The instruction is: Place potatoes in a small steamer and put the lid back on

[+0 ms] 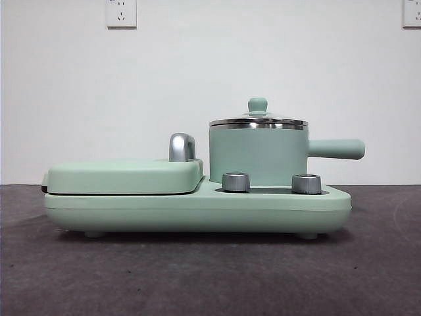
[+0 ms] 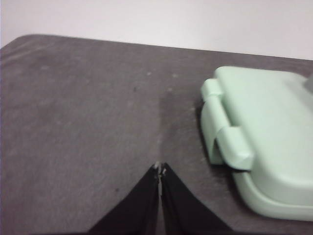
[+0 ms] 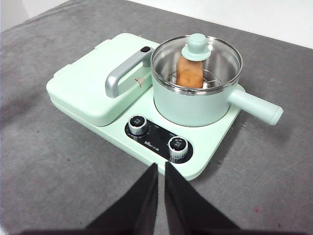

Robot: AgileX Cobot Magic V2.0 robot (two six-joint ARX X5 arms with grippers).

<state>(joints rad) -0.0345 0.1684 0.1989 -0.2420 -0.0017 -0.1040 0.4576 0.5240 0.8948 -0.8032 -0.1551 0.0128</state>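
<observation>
Showing my result: potato (image 3: 190, 72) inside the small steamer (image 3: 195, 105), glass lid (image 3: 196, 54) seated; left gripper (image 2: 160, 169) and right gripper (image 3: 161, 166) pressed together, empty.

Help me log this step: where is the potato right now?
The potato stands inside the small steamer, under the closed glass lid, seen through it in the right wrist view; the steamer sits on the cooker base behind the two knobs.

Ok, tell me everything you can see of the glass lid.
The lid is a round clear glass disc with a steel rim and a small mint-green knob on top. It sits level and closed on the small steamer, rim on rim. Through the glass the orange-brown potato shows, resting on a wire rack inside. Neither gripper touches it; both are clear of the appliance.
</observation>
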